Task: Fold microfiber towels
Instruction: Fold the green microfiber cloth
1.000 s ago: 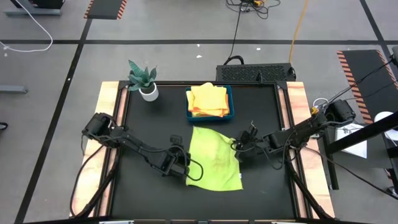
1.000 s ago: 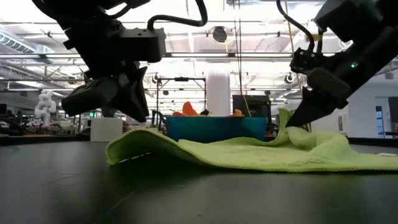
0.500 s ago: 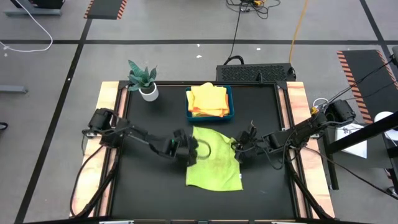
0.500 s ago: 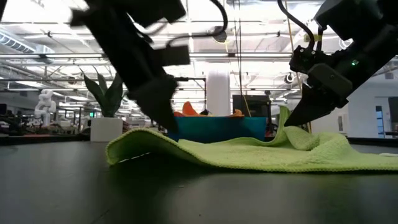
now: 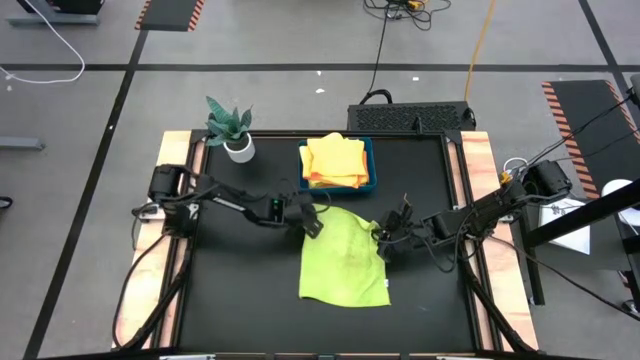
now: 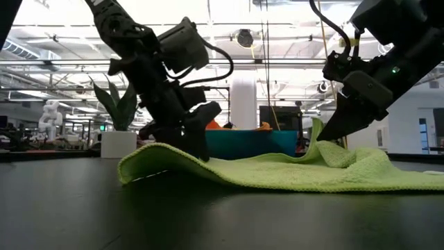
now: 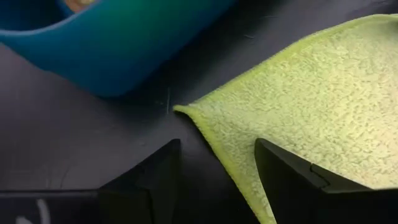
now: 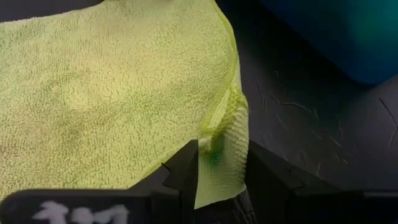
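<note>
Currently pinching green towel (image 8: 124, 93) corner in right gripper (image 8: 221, 163); left gripper (image 7: 214, 165) wide open, risks missing far corner, dragging cloth.

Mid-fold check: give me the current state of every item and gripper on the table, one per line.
lime green towel: spread on the table, one corner lifted.
right gripper: shut on the towel's raised corner.
left gripper: open, straddling the towel's other far corner, not gripping.
blue tray: holds stacked towels.
yellow and orange towels: folded, stacked in the tray.
potted plant: upright, at the table's far left.
</note>
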